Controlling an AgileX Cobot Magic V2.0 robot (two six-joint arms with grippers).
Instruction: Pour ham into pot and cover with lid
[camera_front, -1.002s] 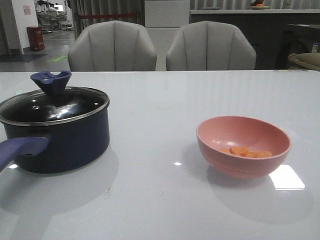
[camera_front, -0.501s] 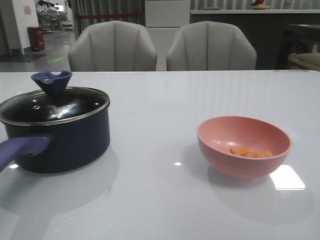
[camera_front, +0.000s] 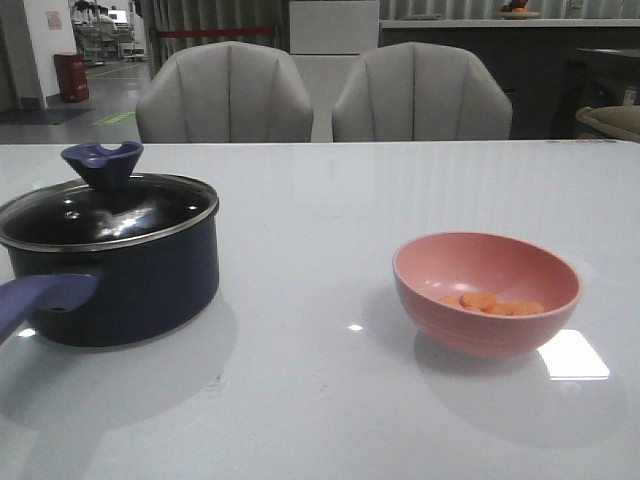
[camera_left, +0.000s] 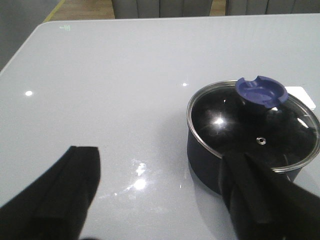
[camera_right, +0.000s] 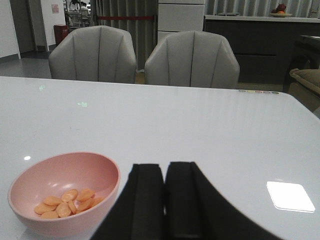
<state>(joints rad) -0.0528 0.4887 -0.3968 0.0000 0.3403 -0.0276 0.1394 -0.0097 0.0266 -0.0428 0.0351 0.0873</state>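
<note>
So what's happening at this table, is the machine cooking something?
Nothing is being handled yet. The lid sits on the navy pot, and the ham slices lie in the pink bowl apart from it. The left gripper hangs open near the pot; the right gripper, shut and empty, is beside the bowl.

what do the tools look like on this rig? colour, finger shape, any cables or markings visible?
Only the wrist views show them. The left tool has matte black fingers, broad, flat and blunt-tipped. The right tool has the same black slab-like fingers with squared tips. No cables, markings or arm links are visible in any view.
</note>
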